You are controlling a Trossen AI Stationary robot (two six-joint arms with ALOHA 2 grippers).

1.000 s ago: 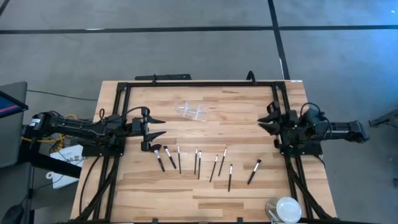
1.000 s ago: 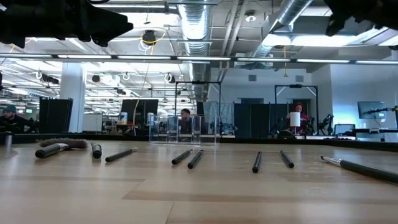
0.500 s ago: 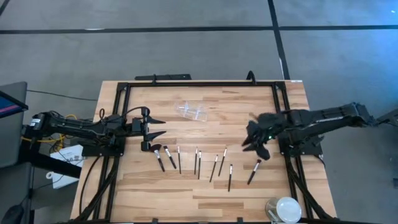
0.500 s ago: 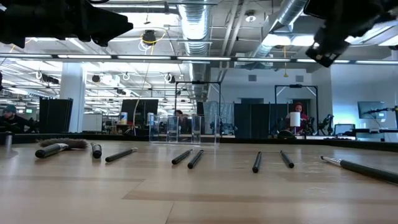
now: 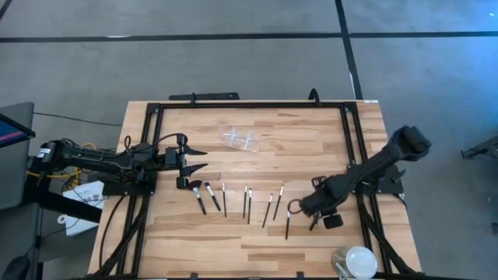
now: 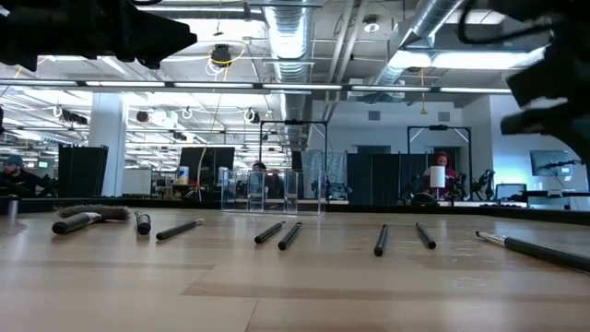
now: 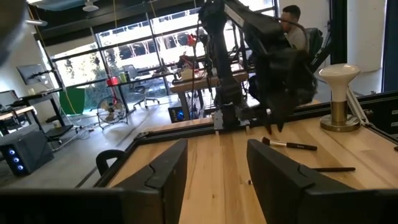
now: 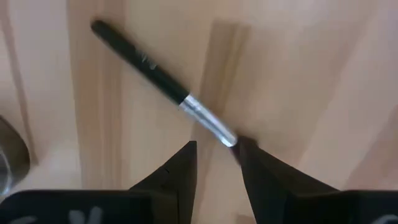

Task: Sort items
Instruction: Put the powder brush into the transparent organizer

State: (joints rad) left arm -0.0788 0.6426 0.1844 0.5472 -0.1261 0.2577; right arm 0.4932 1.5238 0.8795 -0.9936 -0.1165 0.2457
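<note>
Several slim makeup brushes with black handles lie flat in a row on the wooden table (image 5: pixel 257 167), from the fluffy-headed one (image 5: pixel 198 194) at the left to one (image 5: pixel 287 221) near the right. My right gripper (image 5: pixel 313 208) points down over the rightmost brush (image 8: pixel 149 68). It is open, with one finger on each side of the brush's bristle tip (image 8: pixel 231 142); I see no touch. My left gripper (image 5: pixel 198 159) is open and empty above the table's left side. Its fingers show in the left wrist view (image 7: pixel 217 165).
A clear plastic holder (image 5: pixel 241 138) lies on the far middle of the table and also shows in the low view (image 6: pixel 272 192). A tall holder with a wide white round top and a metal-looking base (image 5: pixel 355 260) stands at the near right corner. A black frame (image 5: pixel 249 105) borders the table. People sit in the room beyond.
My right gripper has swung from the table's right side toward the near edge and a little left. It has tipped down over the rightmost brush. The brushes have not moved.
</note>
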